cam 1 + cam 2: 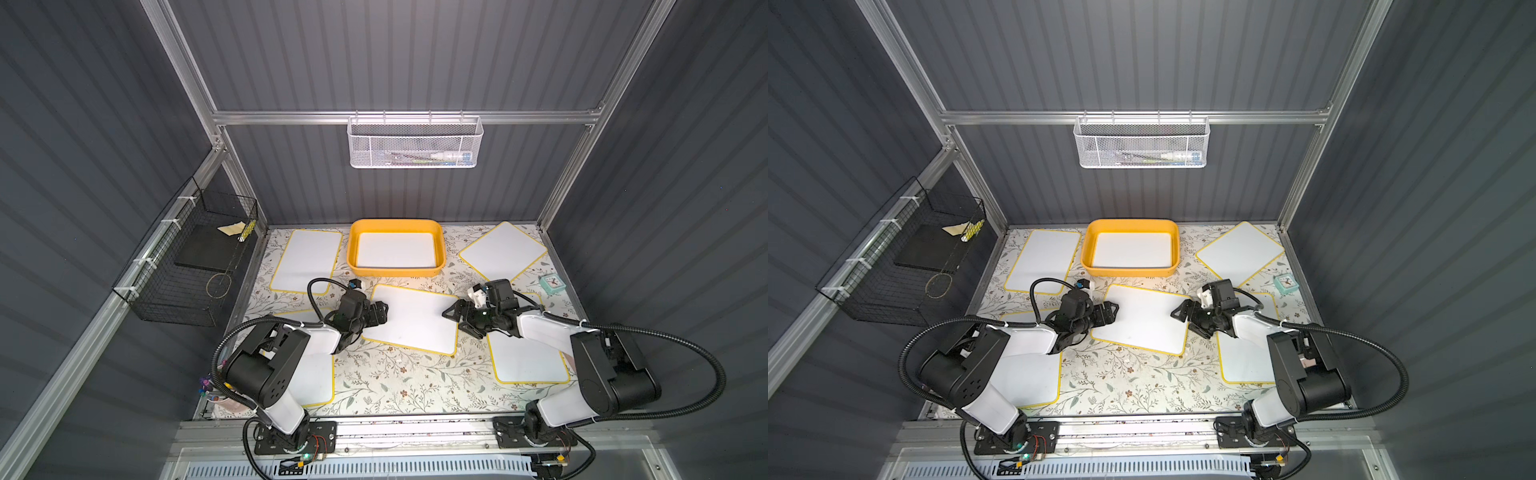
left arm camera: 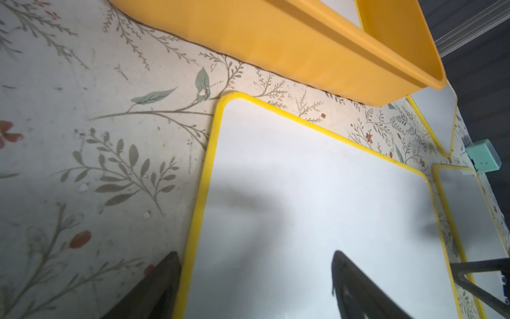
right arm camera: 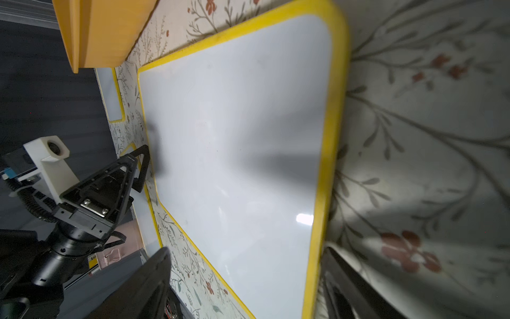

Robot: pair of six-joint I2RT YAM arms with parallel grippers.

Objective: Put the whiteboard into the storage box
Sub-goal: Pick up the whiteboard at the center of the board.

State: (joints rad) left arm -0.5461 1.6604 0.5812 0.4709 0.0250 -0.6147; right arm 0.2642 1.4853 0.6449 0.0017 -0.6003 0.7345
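Left wrist view: left claw (image 2: 255,252) spread wide and empty, one finger over the bare table (image 2: 82,138), the other over the whiteboard (image 2: 317,207); the board's yellow short edge runs up between them.
Right wrist view: right claw (image 3: 245,248) likewise wide and empty, straddling the opposite short edge near a corner.
Whiteboard position: flat on the table in the middle, a little skewed, not yet lifted as far as I can tell.
Long axis: runs from one claw to the other, so each arm has one short end before it; neither is clearly nearer.
Storage box (image 1: 397,272): just beyond the board's far long edge, apart from it, its long side roughly parallel; something white already lies inside.
Coming move, as judged: close on both ends, lift level, carry away from the arm bases over the near rim.
Risk: skew against the box may catch a corner on the rim.
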